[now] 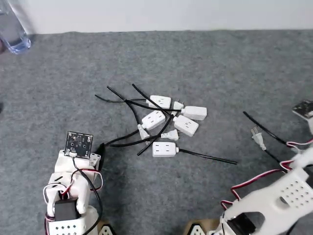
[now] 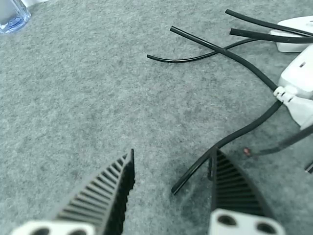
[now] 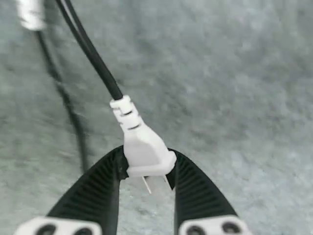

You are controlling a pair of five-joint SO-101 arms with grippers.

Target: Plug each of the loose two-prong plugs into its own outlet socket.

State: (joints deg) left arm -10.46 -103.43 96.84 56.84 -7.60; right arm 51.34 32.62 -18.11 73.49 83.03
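The right jaws are clamped on the body of a white 2-prong plug (image 3: 144, 149) — prongs toward the wrist, its black cable (image 3: 90, 49) trailing away. The left jaws gape wide, holding nothing, low over the grey bench (image 2: 73, 98) with a black cable end (image 2: 188, 175) between them. White outlet sockets (image 1: 165, 149) cluster mid-bench.

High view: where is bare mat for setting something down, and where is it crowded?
Free: the band between the wall and the outlet cluster; the mat between glass and left arm. Crowded: the cluster's tangled cables.
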